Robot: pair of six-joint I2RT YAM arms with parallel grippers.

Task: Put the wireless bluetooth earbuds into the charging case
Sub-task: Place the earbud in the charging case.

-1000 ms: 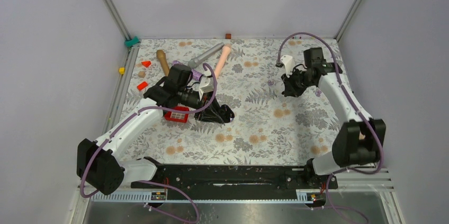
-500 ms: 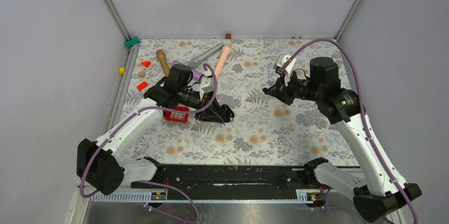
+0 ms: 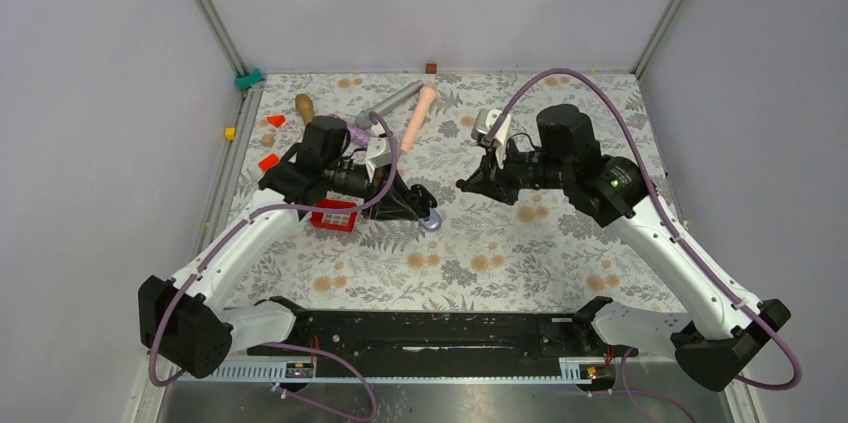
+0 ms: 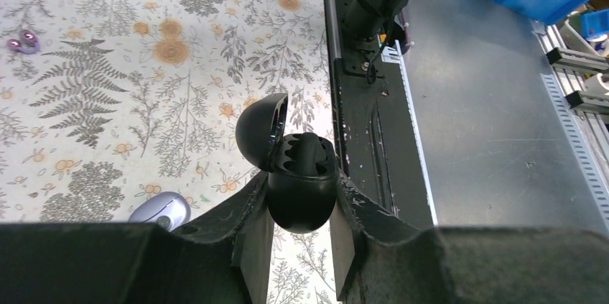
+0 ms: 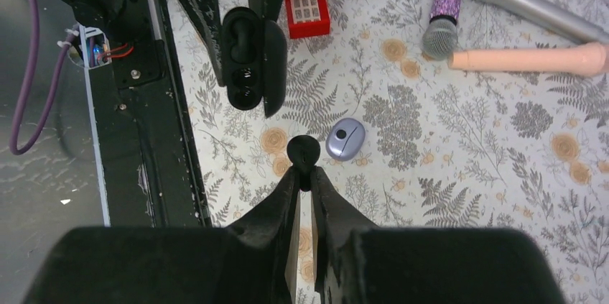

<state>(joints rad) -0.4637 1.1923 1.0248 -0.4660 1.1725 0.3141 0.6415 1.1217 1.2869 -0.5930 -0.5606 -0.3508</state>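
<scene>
My left gripper (image 4: 300, 226) is shut on a black oval case (image 4: 301, 189) and holds it above the table with its hinged lid (image 4: 258, 130) open. In the right wrist view the black case (image 5: 248, 67) shows two dark wells; I cannot tell if a bud sits in them. My right gripper (image 5: 304, 174) is shut on one tiny black earbud (image 5: 304, 151), to the right of the left gripper (image 3: 422, 205) in the top view. The lavender charging case (image 5: 345, 139) lies shut on the table below the right gripper (image 3: 467, 185) and shows near the left fingers too (image 4: 159, 211) (image 3: 430, 224).
A red square tray (image 3: 334, 214) sits under the left arm. A purple glitter microphone (image 5: 445, 9), a silver microphone (image 5: 531, 9) and a peach cylinder (image 5: 531, 60) lie at the back. Small red pieces (image 3: 268, 161) lie at the left edge. The black base rail (image 3: 430, 331) runs along the near edge.
My right arm has swung left toward the table's middle with the earbud. My left gripper has shifted slightly with the black case. The lavender case now shows on the table beside it.
</scene>
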